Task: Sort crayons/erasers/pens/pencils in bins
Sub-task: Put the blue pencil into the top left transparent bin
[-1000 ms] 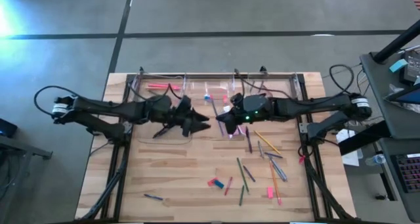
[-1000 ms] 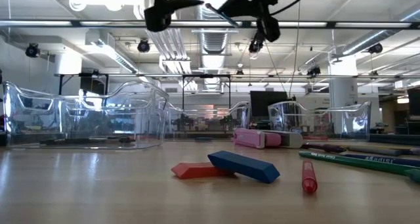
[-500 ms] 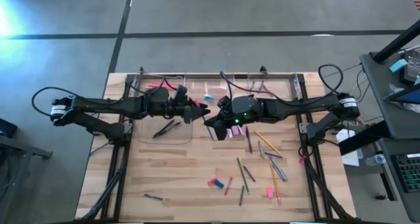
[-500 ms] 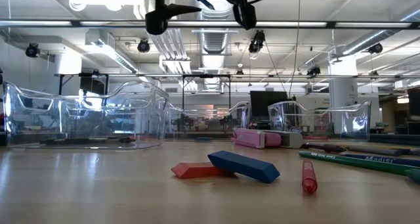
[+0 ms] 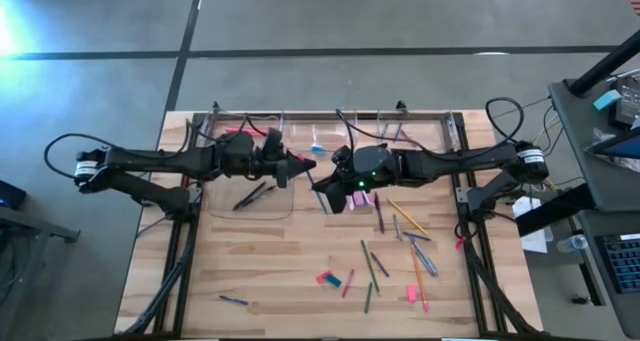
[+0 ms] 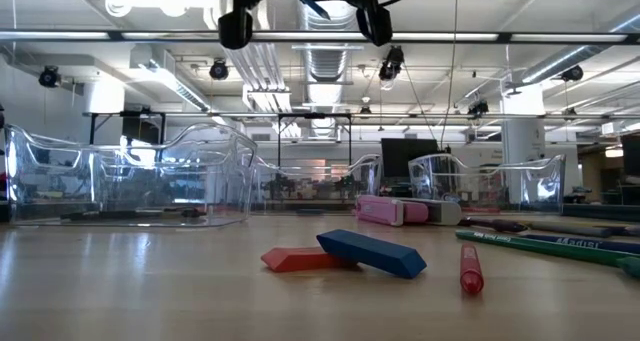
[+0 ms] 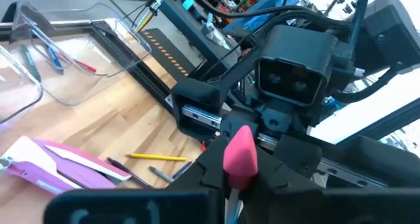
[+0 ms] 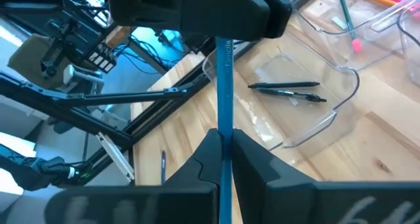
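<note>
A blue stick with a pink tip hangs in mid-air above the table's middle, between my two grippers. My right gripper is shut on it. My left gripper meets it from the left and is shut on its pink end. Clear bins stand on the left and along the far edge: a wide one with dark pens, one with pink things, and another. Erasers lie on the near table: a red one, a blue one and a pink one. My left gripper has the stick's pink end between its two fingers, coming level from the table's left. Its own body hides the exact place of contact in the right wrist view. My right gripper pinches the blue shaft between its two fingers, coming level from the table's right. The stick runs across the fingers, into my left gripper. It is lifted clear of the table.
Several loose coloured sticks lie scattered on the right half of the table, and one short stick lies near the front left. Metal frame rails run along the table's sides.
My left gripper has gone toward the far edge, and its wide-open fingers have shut on the stick's end. My right gripper has carried the stick a little toward the table's left and now holds still.
</note>
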